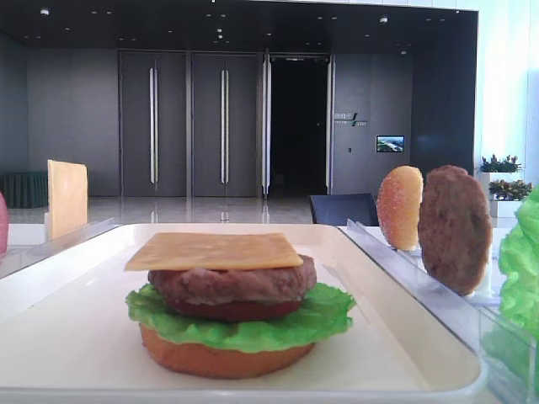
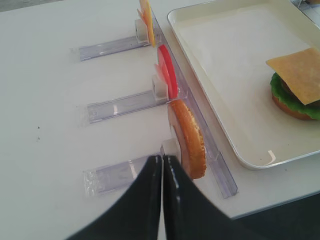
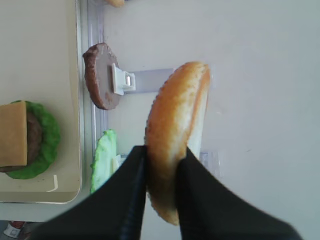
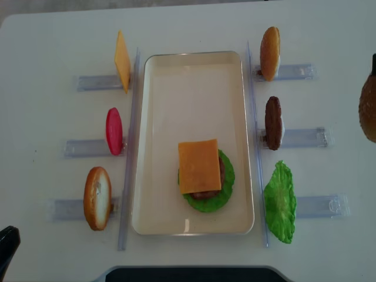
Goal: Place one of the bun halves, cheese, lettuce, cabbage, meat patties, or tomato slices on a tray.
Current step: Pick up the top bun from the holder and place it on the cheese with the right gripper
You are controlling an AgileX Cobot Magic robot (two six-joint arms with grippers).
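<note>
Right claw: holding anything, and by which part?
Yes: the right claw pinches a bun half across its thickness near one edge. The left claw is shut on nothing.

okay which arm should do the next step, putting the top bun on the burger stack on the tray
Right. The right gripper is shut on the top bun, lifted off the table beside the tray. The left gripper is shut and holds nothing, near the bottom bun in its rack on the other side.
</note>
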